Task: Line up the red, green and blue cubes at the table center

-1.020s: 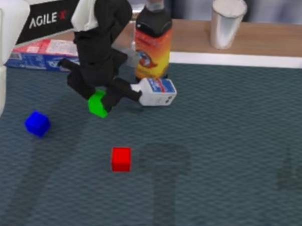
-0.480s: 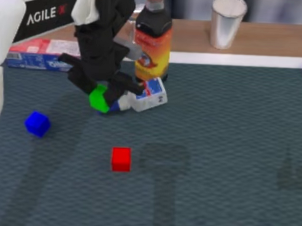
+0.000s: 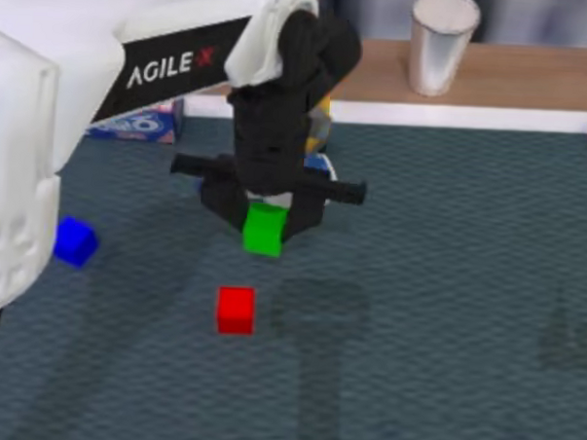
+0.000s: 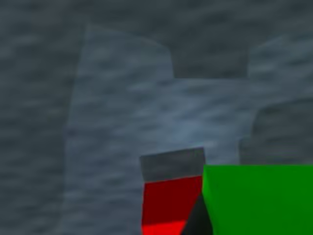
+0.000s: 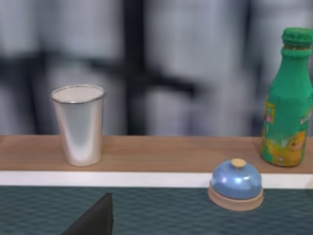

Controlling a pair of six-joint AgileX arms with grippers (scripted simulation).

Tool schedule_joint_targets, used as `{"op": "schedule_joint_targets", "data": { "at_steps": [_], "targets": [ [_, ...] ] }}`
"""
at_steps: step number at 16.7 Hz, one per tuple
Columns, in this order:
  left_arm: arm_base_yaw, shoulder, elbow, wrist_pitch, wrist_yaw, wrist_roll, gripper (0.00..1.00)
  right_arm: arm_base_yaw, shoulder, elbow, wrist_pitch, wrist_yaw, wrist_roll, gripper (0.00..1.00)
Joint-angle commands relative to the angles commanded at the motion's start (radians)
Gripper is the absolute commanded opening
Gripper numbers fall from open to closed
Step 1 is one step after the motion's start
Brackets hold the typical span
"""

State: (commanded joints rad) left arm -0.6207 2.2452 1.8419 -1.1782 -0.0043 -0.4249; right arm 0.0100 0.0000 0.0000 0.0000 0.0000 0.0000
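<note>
The left gripper is clamped on the green cube, holding it in the air just left of the top view's center, above and slightly right of the red cube. In the left wrist view the green cube fills the lower right, with the red cube on the table beside it. The cubes look rigid, light and smooth-faced, so a pinch across two opposite flat faces, centered, should hold without crushing; a corner grip would likely slip. The blue cube sits at the left edge of the table, well apart from the others. The right arm is parked out of the top view.

A second ago the gripper was at upper left beside a bottle and a small carton; since then it has carried the cube toward the center. The red and blue cubes have not moved.
</note>
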Motion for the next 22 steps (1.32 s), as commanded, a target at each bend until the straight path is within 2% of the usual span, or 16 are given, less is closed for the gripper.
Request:
{"op": "schedule_joint_targets", "data": {
  "at_steps": [4,7,13,19,22],
  "targets": [
    [-0.1,-0.025,-0.009,-0.011,-0.005,-0.246,0.0,0.0,0.0,0.0,0.0,0.0,0.0,1.0],
    [-0.138,-0.043,-0.014,-0.01,-0.007,-0.324,0.0,0.0,0.0,0.0,0.0,0.0,0.0,1.0],
    [-0.135,-0.036,-0.027,0.008,-0.007,-0.325,0.0,0.0,0.0,0.0,0.0,0.0,0.0,1.0],
    [-0.136,0.018,-0.167,0.211,-0.007,-0.326,0.0,0.0,0.0,0.0,0.0,0.0,0.0,1.0],
    [-0.137,0.026,-0.183,0.23,-0.007,-0.325,0.0,0.0,0.0,0.0,0.0,0.0,0.0,1.0]
  ]
}}
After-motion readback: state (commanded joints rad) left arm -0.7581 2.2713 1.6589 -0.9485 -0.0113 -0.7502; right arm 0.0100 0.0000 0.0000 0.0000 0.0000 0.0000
